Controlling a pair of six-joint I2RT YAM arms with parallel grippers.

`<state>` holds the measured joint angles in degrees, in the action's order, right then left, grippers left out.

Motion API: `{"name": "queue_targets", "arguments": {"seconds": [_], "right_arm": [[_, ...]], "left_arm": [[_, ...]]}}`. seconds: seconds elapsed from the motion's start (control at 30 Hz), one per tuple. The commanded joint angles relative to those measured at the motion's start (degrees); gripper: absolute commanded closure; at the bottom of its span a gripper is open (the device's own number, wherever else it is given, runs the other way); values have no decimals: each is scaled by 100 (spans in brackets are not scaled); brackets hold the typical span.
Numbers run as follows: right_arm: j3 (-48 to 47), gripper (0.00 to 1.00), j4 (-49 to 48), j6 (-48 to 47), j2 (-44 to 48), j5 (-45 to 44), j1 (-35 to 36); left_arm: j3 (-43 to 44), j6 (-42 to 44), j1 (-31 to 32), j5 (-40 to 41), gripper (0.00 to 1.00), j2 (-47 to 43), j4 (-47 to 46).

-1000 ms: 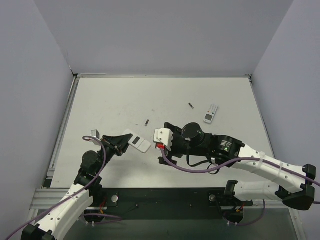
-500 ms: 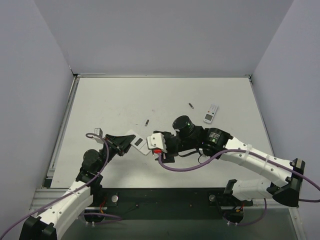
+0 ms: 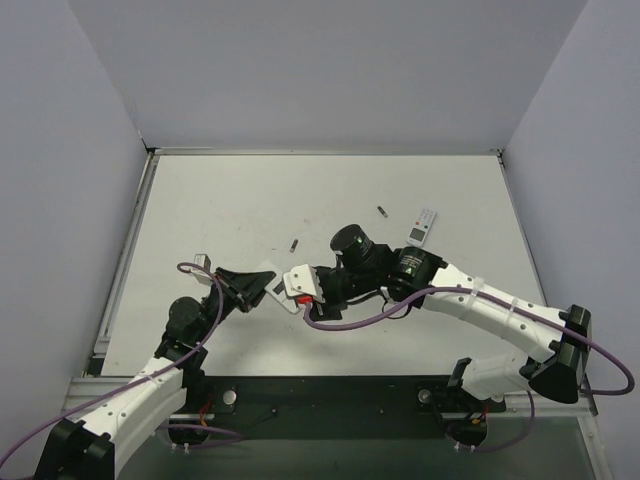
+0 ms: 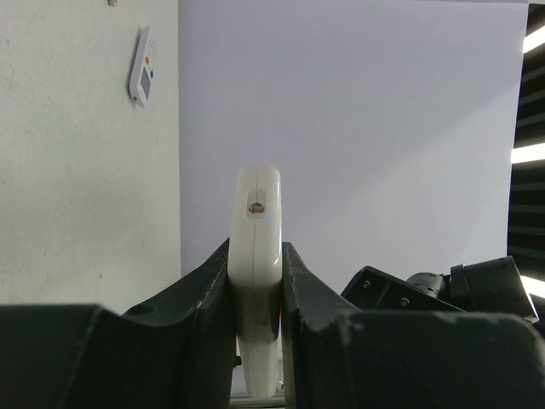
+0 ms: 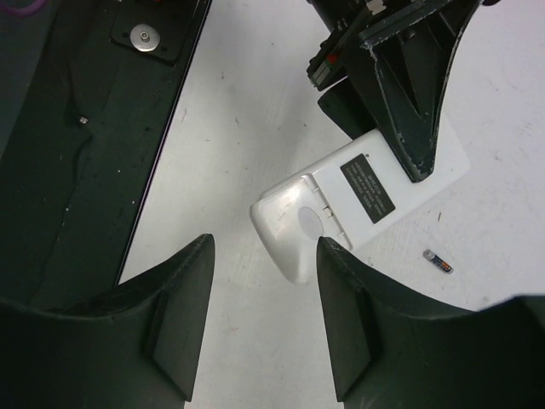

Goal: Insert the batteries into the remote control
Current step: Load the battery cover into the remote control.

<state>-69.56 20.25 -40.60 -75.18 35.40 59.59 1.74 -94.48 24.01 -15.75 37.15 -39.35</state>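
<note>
My left gripper (image 4: 255,249) is shut on the remote control (image 4: 257,256), which stands edge-on between the fingers. The right wrist view shows the remote control's (image 5: 358,200) white back, with a dark label and a closed cover. My right gripper (image 5: 266,249) hovers over the remote's free end, half open and closing, not yet gripping it. In the top view the two grippers meet at mid-table: left gripper (image 3: 262,284), right gripper (image 3: 292,288). The dark batteries are in view.
A white-faced remote (image 3: 422,227) lies at the far right, also seen as the white-faced remote (image 4: 142,75) in the left wrist view. Two tiny dark cylinders lie loose on the table: one (image 3: 294,244) near the grippers, one (image 3: 381,211) farther back. The black base rail (image 5: 94,128) borders the near edge.
My right arm has swung left until its gripper sits over the remote's end, and its jaws have narrowed. The left arm has shifted slightly right, still gripping the remote.
</note>
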Motion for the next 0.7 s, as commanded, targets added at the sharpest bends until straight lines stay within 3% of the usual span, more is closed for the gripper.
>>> {"name": "queue_targets", "arguments": {"seconds": [0.0,0.67], "right_arm": [[-233,54,58,-132,-120,380,-62],[-365,59,155,-150,-480,661,-123]], "left_arm": [[-543,52,42,-121,100,-32,-556],[-481,8,86,-121,100,-6,-635]]}}
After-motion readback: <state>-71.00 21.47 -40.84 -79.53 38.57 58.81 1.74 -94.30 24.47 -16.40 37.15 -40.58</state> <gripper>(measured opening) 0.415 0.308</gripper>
